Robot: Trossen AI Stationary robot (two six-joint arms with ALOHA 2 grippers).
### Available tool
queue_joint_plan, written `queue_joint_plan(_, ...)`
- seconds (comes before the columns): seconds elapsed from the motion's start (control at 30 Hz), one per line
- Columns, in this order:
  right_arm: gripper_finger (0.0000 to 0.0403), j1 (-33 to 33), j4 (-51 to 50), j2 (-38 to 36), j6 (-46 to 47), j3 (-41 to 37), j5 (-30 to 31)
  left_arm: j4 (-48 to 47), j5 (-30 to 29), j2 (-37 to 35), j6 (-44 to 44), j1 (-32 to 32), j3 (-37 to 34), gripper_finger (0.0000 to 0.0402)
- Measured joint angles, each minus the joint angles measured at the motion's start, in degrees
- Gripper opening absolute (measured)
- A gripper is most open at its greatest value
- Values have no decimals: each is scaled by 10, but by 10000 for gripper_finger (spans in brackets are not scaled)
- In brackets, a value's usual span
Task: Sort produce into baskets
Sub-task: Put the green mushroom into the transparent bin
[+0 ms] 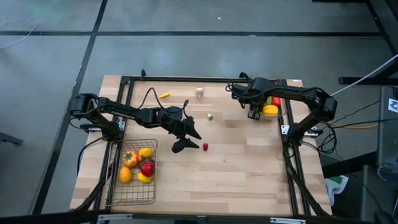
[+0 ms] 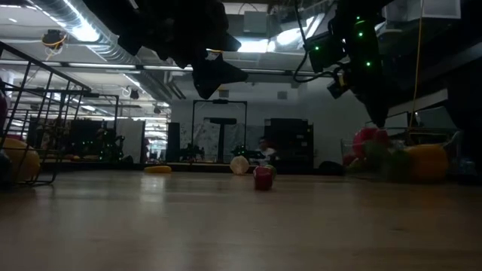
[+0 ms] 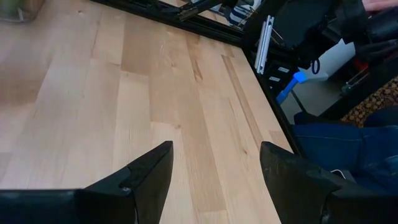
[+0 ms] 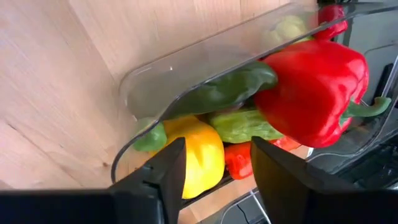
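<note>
High view first: the wooden table point(image 1: 236, 168) carries a wire-mesh basket point(image 1: 132, 198) at the near left corner, holding an orange pepper point(image 1: 130, 158), a red piece point(image 1: 147, 168) and several yellow pieces point(image 1: 125, 175). The clear plastic bin point(image 1: 272, 106) sits at the far right edge of the table. The right gripper point(image 1: 254, 114) hangs just beside that bin, at its inner side. From the right wrist view, its jaws stand apart with nothing between them, directly over the bin point(image 4: 186, 62), which contains a large red pepper point(image 4: 314, 87), a yellow pepper point(image 4: 199, 155), green pieces point(image 4: 236, 90) and a smaller red piece point(image 4: 239, 158). The left gripper point(image 1: 186, 144) is out over the middle of the table, above the boards; the left wrist view shows its jaws apart and empty over bare wood. Loose produce on the table: a small red piece point(image 1: 205, 147) just beside the left gripper, a small green piece point(image 1: 210, 116) nearer the centre, a pale piece point(image 1: 199, 93) and a yellow piece point(image 1: 164, 95) towards the far edge. Low view confirms the red piece point(image 2: 263, 178) resting on the table, apart from both arms.
</note>
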Motion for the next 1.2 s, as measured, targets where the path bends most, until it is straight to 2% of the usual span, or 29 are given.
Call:
queue_joint_plan(0.3,201,1,32,0,-35,30,-23,0,0,0,12,0,0,237)
queue_joint_plan(0.47,202,0,106,0,-43,68,-62,0,0,0,13,0,0,237)
queue_joint_plan(0.53,202,0,162,0,-21,73,-117,0,-1,0,13,0,0,237)
queue_joint_plan(0.7,202,7,327,4,51,57,-328,0,-25,0,21,0,0,237)
queue_joint_plan(0.77,202,18,381,11,60,41,-357,0,-32,0,28,0,0,237)
queue_joint_plan(0.97,202,63,481,47,58,3,-321,-9,-34,0,35,0,0,237)
queue_joint_plan(1.2,202,92,526,109,23,-5,-267,-53,-35,0,35,0,0,237)
